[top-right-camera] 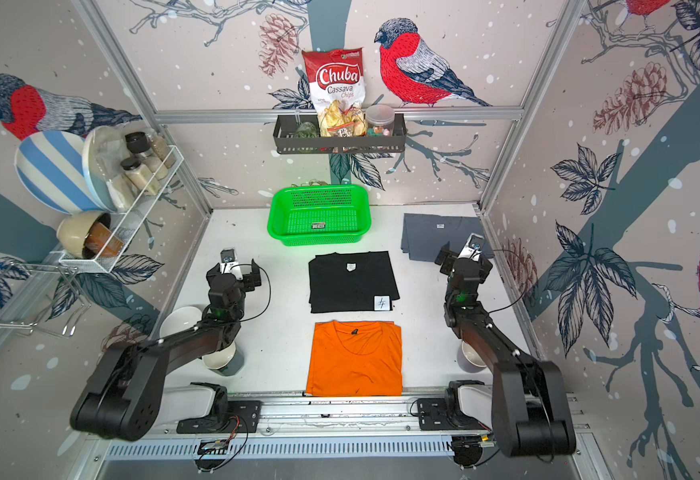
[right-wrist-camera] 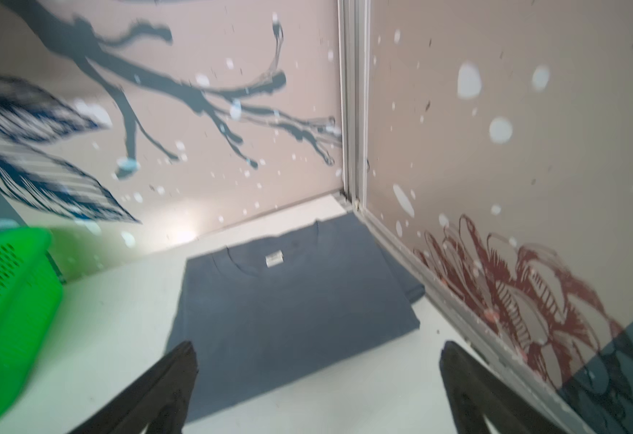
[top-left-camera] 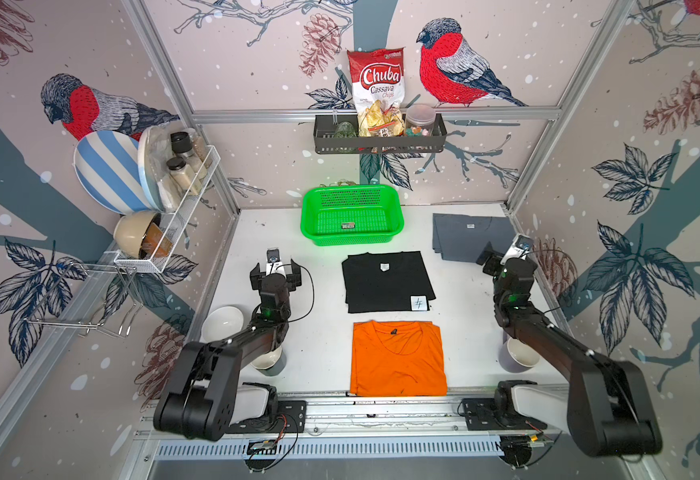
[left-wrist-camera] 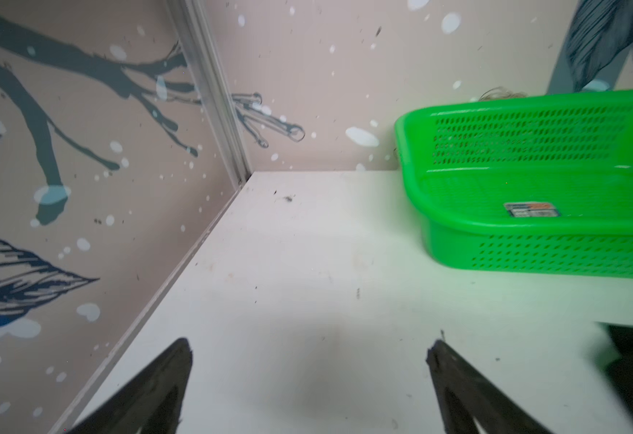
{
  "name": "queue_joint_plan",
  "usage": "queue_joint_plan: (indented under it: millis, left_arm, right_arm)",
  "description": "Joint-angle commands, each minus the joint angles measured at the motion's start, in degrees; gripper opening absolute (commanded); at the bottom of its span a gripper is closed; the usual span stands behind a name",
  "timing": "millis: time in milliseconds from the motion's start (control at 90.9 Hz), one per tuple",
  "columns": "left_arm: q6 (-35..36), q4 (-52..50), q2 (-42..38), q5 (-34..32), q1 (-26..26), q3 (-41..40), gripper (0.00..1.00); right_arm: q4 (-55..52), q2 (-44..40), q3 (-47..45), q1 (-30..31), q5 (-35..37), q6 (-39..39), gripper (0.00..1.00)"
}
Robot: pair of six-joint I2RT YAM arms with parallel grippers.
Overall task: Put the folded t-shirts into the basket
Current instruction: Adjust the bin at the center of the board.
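Three folded t-shirts point(top-right-camera: 352, 282) are laid on the table point(top-left-camera: 319, 291), outside the basket point(top-left-camera: 352, 239): orange shirt point(top-left-camera: 398, 361), black shirt point(top-left-camera: 385, 282), grey-blue shirt point(top-left-camera: 464, 237). Left gripper point(left-wrist-camera: 309, 345) and right gripper point(right-wrist-camera: 318, 347) are held with jaws apart, nothing clamped.

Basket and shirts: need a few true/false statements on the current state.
1. The green basket holds no shirt. True.
2. The black shirt lies between the basket and the orange shirt. True.
3. The right claw grips the grey-blue shirt. False: it is open, holding nothing, by that shirt's edge.
4. The paper tag sits on the orange shirt. False: it is on the black shirt.
5. The left claw is shut. False: it is open over the table.
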Motion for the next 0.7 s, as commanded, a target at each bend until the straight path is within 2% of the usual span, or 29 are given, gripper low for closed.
queue_joint_plan:
  millis: [0,88,121,165,220,275,352,418,495,605,693]
  left_arm:
    - [-6.89,-8.74,-6.44,-5.94,-2.05,1.62,0.97]
    - [-17.47,-20.08,-11.91,-2.79,-2.67,6.37,0.97]
    - [-21.06,-23.49,-13.33,-1.28,-2.82,8.17,0.97]
    - [-24.78,-26.76,-15.15,1.81,-2.84,9.91,0.97]
    - [-30.27,-28.07,-16.66,5.70,-2.84,11.13,0.97]
    - [-35.51,-30.18,-18.10,7.63,-2.80,12.50,0.98]
    - [-44.21,-38.34,-21.36,8.26,-2.28,15.68,0.98]
    - [-48.60,-42.01,-23.65,8.60,-1.51,17.18,0.98]
    - [-44.18,-40.02,-24.44,13.34,-0.50,18.57,0.98]
    - [-39.23,-52.57,-19.47,14.21,-0.79,27.76,0.97]
    - [-34.88,-59.32,-13.85,18.83,-1.93,34.07,0.97]
  right_arm:
    - [-18.20,-6.23,6.52,0.41,4.33,12.20,1.00]
    - [-33.16,-9.60,10.91,0.18,11.35,38.12,1.00]
    - [-33.76,-10.12,10.14,-0.86,9.22,41.19,1.00]
    - [-28.54,-9.88,8.05,-2.39,2.36,39.38,1.00]
    - [-27.58,-8.25,8.75,-1.62,-0.78,36.44,1.00]
    - [-31.82,-4.82,12.85,2.42,0.18,31.68,1.00]
    - [-36.08,-0.12,17.85,11.53,5.98,25.00,1.00]
    - [-35.62,4.82,20.13,18.11,5.67,20.49,1.00]
    - [-35.44,11.74,23.20,23.56,2.61,17.84,1.00]
    - [-36.78,21.04,29.98,29.42,1.86,14.68,1.00]
    - [-41.98,28.28,38.83,29.95,2.54,16.30,1.00]
